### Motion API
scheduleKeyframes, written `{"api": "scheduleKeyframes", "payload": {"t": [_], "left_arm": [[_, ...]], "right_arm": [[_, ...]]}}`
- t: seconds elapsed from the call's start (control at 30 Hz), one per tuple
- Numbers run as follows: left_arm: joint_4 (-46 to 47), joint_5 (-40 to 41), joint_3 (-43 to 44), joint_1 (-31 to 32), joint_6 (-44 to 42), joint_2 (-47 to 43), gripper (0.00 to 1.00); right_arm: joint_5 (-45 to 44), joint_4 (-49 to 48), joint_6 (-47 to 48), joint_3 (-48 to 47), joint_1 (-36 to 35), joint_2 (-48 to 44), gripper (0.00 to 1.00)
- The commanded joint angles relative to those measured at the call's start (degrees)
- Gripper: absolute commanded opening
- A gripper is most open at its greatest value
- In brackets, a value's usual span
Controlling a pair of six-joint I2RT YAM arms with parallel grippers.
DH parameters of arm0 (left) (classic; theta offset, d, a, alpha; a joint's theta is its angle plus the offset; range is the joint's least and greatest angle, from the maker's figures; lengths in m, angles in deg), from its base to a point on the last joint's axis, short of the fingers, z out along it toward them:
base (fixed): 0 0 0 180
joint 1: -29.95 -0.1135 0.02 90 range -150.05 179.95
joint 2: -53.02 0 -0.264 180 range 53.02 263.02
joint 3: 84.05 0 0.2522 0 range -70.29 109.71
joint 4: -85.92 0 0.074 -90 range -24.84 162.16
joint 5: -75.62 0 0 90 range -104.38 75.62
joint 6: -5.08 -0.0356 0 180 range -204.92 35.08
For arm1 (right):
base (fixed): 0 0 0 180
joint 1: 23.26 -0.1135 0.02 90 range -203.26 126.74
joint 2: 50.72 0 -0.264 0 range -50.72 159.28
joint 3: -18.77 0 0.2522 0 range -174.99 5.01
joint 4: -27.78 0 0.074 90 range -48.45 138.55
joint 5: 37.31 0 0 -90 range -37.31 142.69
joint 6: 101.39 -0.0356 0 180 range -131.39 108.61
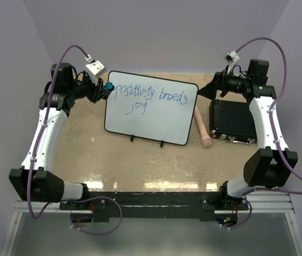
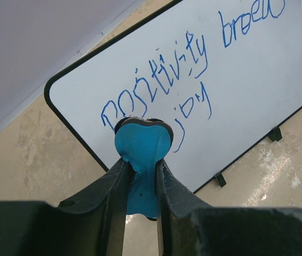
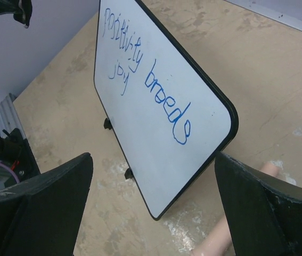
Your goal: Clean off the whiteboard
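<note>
The whiteboard [image 1: 156, 114] stands tilted on small black feet at mid-table, with blue handwriting "positivity breeds joy" across its upper part. My left gripper [image 1: 104, 88] is shut on a blue eraser [image 1: 108, 85] at the board's top left corner. In the left wrist view the blue eraser [image 2: 143, 143] sits between the fingers of the left gripper [image 2: 140, 162], its head over the first letters on the whiteboard [image 2: 246, 90]. My right gripper [image 1: 208, 89] hovers open just off the board's upper right corner. In the right wrist view the right gripper [image 3: 153, 181] frames the whiteboard [image 3: 156, 133], holding nothing.
A black rectangular box [image 1: 231, 120] lies to the right of the board, under the right arm. A pale beige cylinder [image 1: 203, 128] lies between board and box, and the beige cylinder [image 3: 220, 240] shows low in the right wrist view. Walls close in behind and at both sides.
</note>
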Motion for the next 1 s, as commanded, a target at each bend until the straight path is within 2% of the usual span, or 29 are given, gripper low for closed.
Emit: {"api": "scheduleKeyframes", "payload": {"t": [0.0,0.1,0.23,0.43,0.6,0.77,0.97], "left_arm": [[0.0,1.9,2.1,0.2,-2.4,0.6,0.0],[0.7,2.9,1.3,0.3,-3.7,0.7,0.0],[1.8,3.8,1.3,0.7,-5.1,1.5,0.0],[1.5,3.5,1.7,1.4,-5.1,2.9,0.0],[1.3,2.4,0.8,1.8,-4.5,3.7,0.0],[3.6,2.7,-0.4,1.9,1.0,4.4,0.0],[4.0,4.5,2.1,1.9,8.2,7.8,0.0]], "right_arm": [[1.3,1.2,1.7,-2.2,1.9,2.1,0.99],[7.0,6.9,8.8,-4.4,3.7,5.6,0.99],[8.7,10.9,14.2,-6.9,5.4,10.9,0.98],[8.0,8.8,15.4,-4.5,5.5,13.8,0.95],[11.5,8.3,16.6,-4.0,5.4,18.0,0.86],[16.6,16.3,24.5,-8.5,4.1,22.3,0.78],[17.4,24.2,31.3,-14.0,1.5,28.3,0.73]]}}
